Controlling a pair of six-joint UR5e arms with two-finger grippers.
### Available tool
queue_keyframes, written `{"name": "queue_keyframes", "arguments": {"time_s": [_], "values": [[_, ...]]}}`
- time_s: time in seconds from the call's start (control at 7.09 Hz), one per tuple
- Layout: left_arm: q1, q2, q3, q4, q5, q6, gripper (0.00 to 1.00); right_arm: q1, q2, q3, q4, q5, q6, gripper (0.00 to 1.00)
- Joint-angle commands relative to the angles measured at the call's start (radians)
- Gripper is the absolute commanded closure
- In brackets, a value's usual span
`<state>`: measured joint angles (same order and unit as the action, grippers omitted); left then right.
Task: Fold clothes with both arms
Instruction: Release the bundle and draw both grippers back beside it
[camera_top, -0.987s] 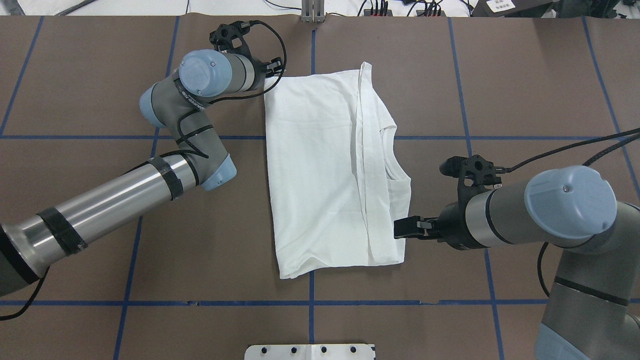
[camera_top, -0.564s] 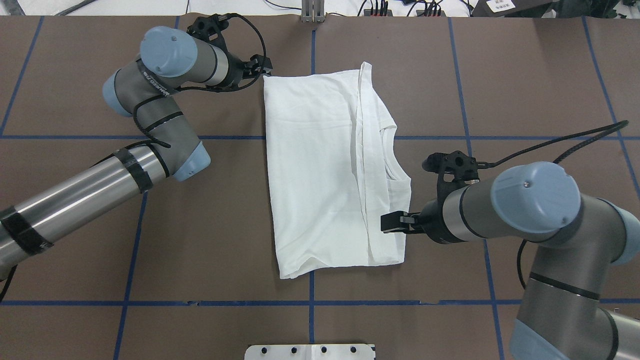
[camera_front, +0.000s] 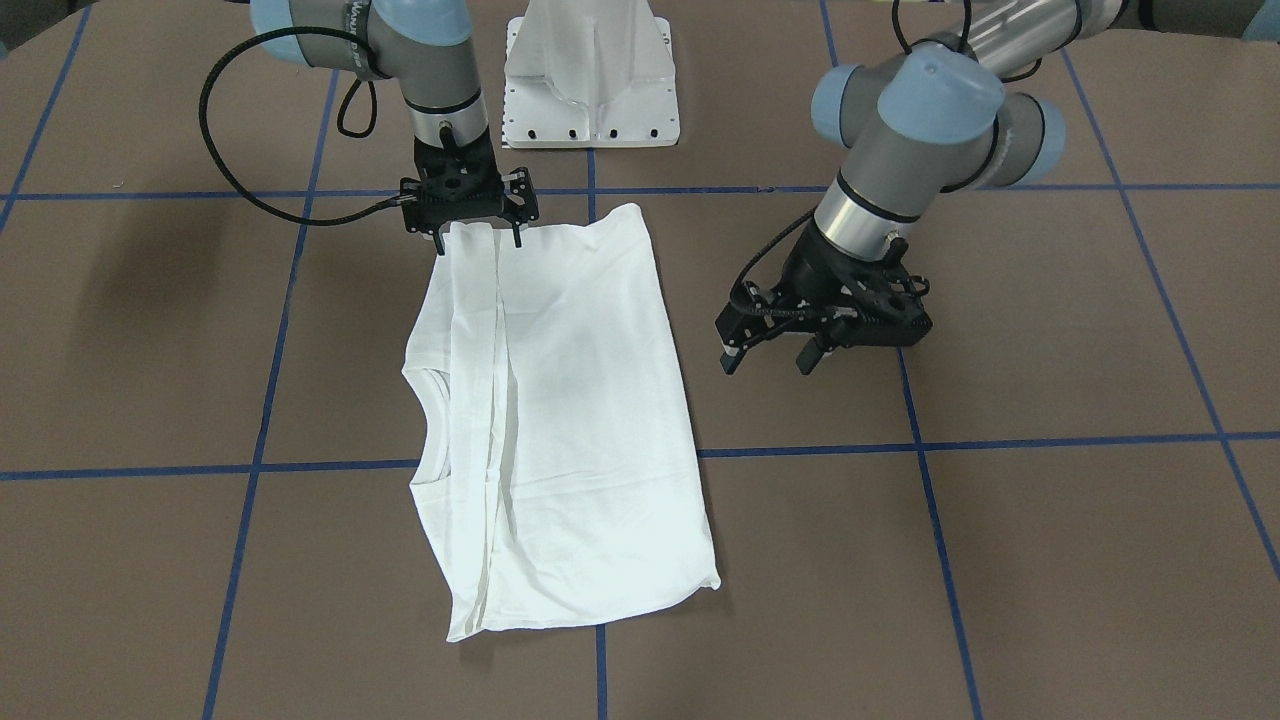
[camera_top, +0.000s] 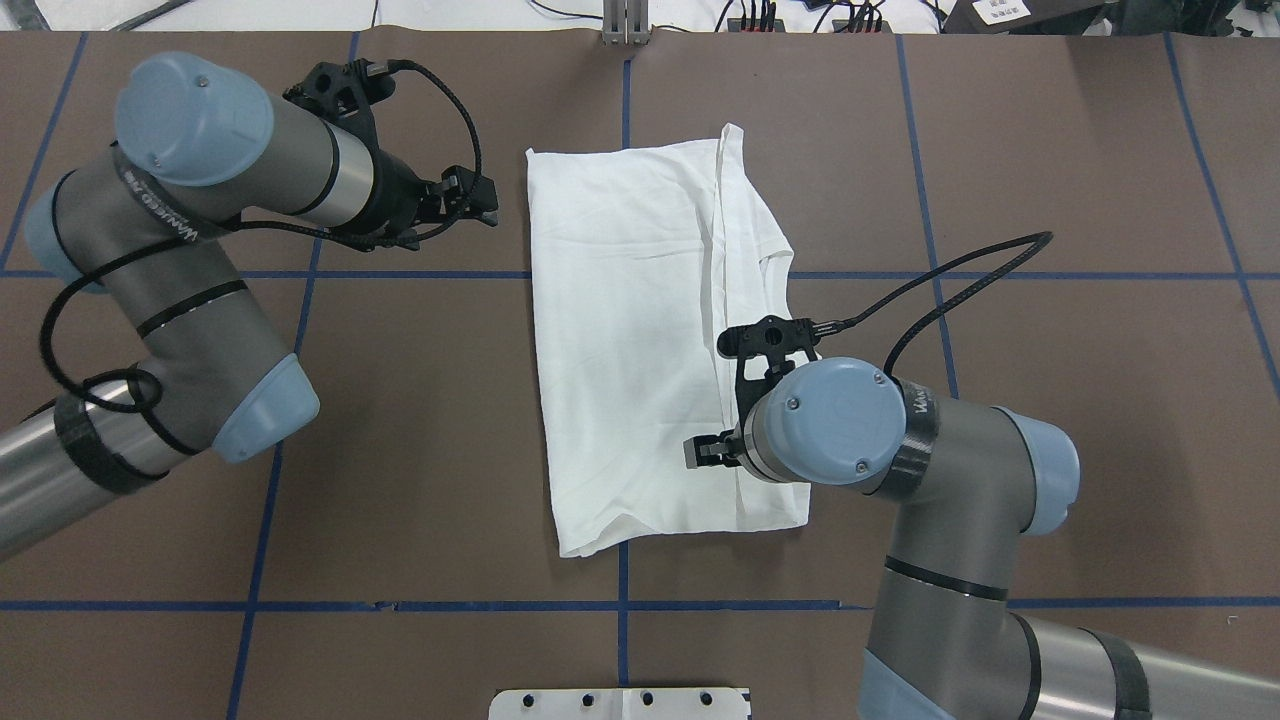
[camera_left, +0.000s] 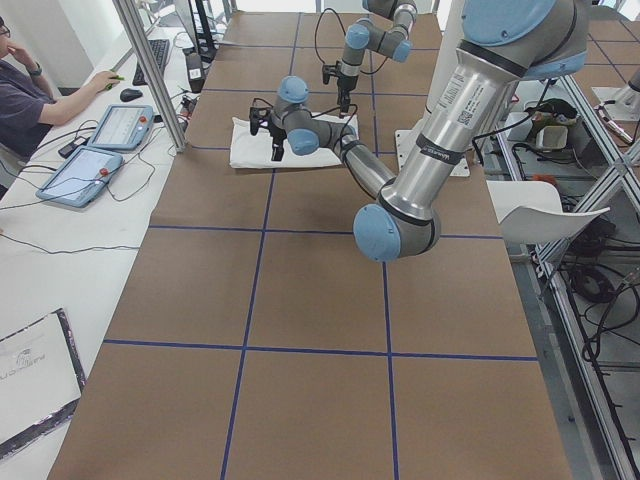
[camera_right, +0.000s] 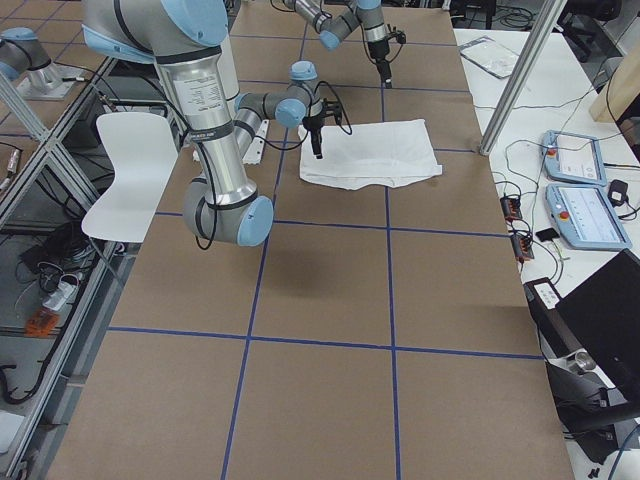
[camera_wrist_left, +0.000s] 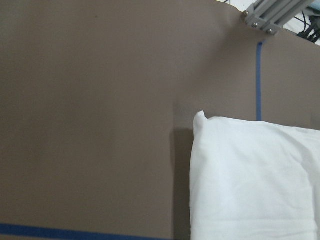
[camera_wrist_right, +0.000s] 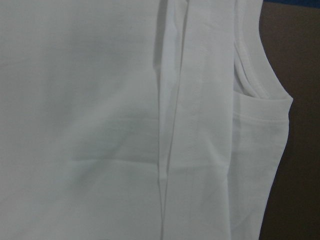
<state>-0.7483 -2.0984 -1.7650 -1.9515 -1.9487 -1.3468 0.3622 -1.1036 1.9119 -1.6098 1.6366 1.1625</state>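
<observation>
Folded white T-shirt (camera_top: 640, 340) lying flat on brown table (camera_top: 1050, 150), white pedestal (camera_front: 590, 90) just behind it. Right gripper (camera_front: 478, 238) hovering over T-shirt's pedestal-side edge, fingers spread, its wrist blocking overhead view. Left gripper (camera_front: 766, 358) hanging beside T-shirt, fingers spread, empty.

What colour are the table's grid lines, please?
The grid lines are blue, clearest in the overhead view.

We have open table (camera_front: 1050, 560) toward both ends. Mid-table the T-shirt (camera_front: 570, 400) lies in the way, with the right gripper (camera_front: 479, 246) at its robot-side edge and the left gripper (camera_front: 767, 358) near its left side. The pedestal (camera_front: 592, 75) stands at the middle of the table's robot-side edge.
</observation>
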Motion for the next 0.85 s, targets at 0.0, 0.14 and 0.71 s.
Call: {"name": "queue_keyframes", "arguments": {"time_s": [0.0,0.14,0.71], "values": [[0.049,0.012,-0.113,0.105,-0.021,-0.020,0.00,-0.031,0.008,-0.065,-0.002,-0.049,-0.092,0.00],[0.053,0.014,-0.105,0.103,-0.018,-0.020,0.00,-0.043,0.004,-0.070,-0.004,-0.061,-0.122,0.00],[0.078,0.014,-0.100,0.097,-0.016,-0.023,0.00,-0.052,-0.027,-0.077,-0.006,-0.064,-0.144,0.00]]}}
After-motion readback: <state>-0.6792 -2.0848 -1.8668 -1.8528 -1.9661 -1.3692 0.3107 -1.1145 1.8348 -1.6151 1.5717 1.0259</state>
